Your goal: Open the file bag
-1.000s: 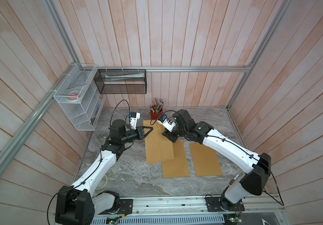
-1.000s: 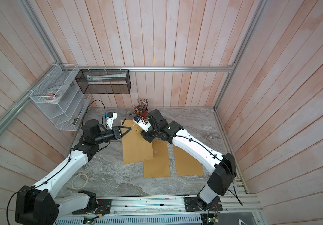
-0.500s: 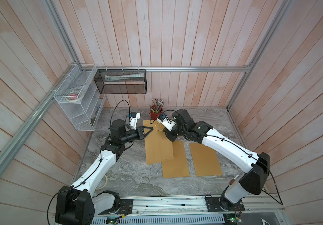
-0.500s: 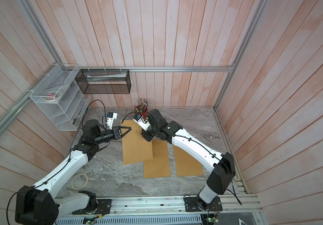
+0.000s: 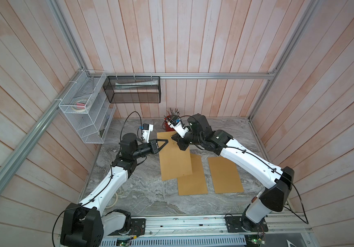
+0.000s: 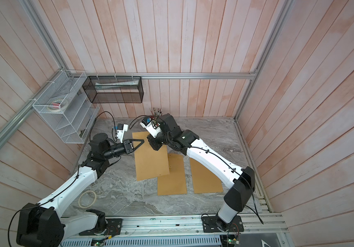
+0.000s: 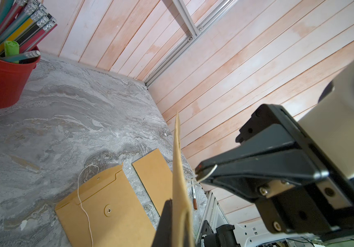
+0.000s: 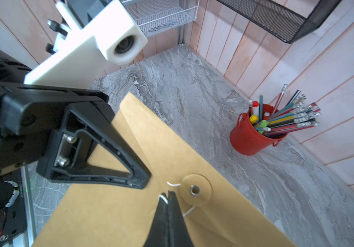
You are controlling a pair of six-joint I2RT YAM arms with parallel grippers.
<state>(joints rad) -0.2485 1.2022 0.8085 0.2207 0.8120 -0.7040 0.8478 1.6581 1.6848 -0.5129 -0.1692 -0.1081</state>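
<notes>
A: What is the right gripper [image 8: 168, 197] doing at this moment?

B: It is pinching. Its two black jaws were standing apart a second ago. Now they are pressing together with the thin white string [image 8: 173, 184] caught at their tips, just beside the round brown paper button disc [image 8: 195, 190].

A: And the left gripper [image 5: 165, 141]?

B: It is staying clamped, jaws tight on the edge of the flat brown kraft-paper file bag [image 5: 175, 158] on its own side, near the flap end. It is holding that end raised off the grey marbled tabletop [image 5: 141, 192]. The left wrist view is showing the bag edge-on against its finger.

A: So where is the bag sitting?

B: It is hanging tilted between the two arms, toward the back of the table. Its lower corner is lying over one of two other flat brown envelopes [image 5: 192, 179] resting there. A red plastic bucket of pencils [image 8: 250, 139] is standing apart from it, by the wall.

A: What is that closing telling us?

B: That the grasp on the string is made, I am judging. The flap is still lying shut and the string is seeming to run under the disc, so the unwinding is not yet begun. The next move is probably calling for circling the disc while the left side is steadying the bag. A straight tug is risking a torn flap or a slipped cord.
</notes>
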